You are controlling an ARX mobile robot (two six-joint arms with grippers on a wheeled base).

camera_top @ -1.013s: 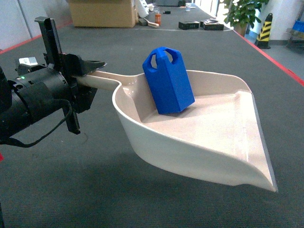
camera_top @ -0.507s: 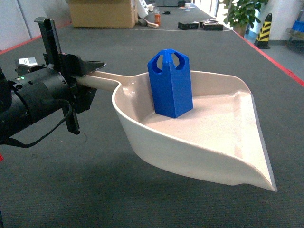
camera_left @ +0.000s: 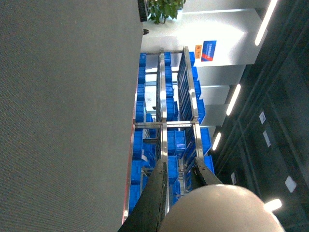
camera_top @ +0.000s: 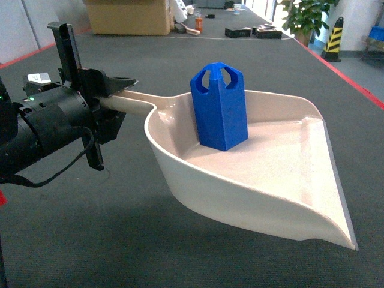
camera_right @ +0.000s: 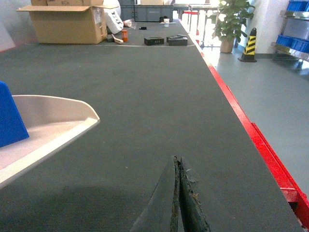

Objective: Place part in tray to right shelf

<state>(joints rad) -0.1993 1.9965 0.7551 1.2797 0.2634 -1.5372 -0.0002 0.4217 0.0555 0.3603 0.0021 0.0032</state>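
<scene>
The cream tray (camera_top: pixel 288 180), a dustpan-shaped scoop, hangs over the dark table in the head view. My left gripper (camera_top: pixel 114 90) is shut on its handle (camera_top: pixel 129 103). The blue part (camera_top: pixel 221 108) stands upright inside the tray near its back wall. In the left wrist view the rounded handle end (camera_left: pixel 222 210) sits between the left gripper's (camera_left: pixel 181 169) fingers. My right gripper (camera_right: pixel 177 162) is shut and holds nothing, low over the table to the right of the tray (camera_right: pixel 53 121) and part (camera_right: pixel 9 121). A steel rack (camera_left: pixel 164 121) with blue crates shows far off; I cannot tell if it is the right shelf.
A cardboard box (camera_top: pixel 129 17), small black boxes (camera_top: pixel 239 32) and an orange bottle (camera_top: pixel 199 24) stand at the table's far end. The red table edge (camera_right: pixel 251 130) runs along the right, with a plant (camera_top: pixel 306 15) and a striped bollard (camera_top: pixel 335 39) beyond it.
The part has tipped from leaning to standing upright in the tray. The tray and left gripper have shifted slightly to the right.
</scene>
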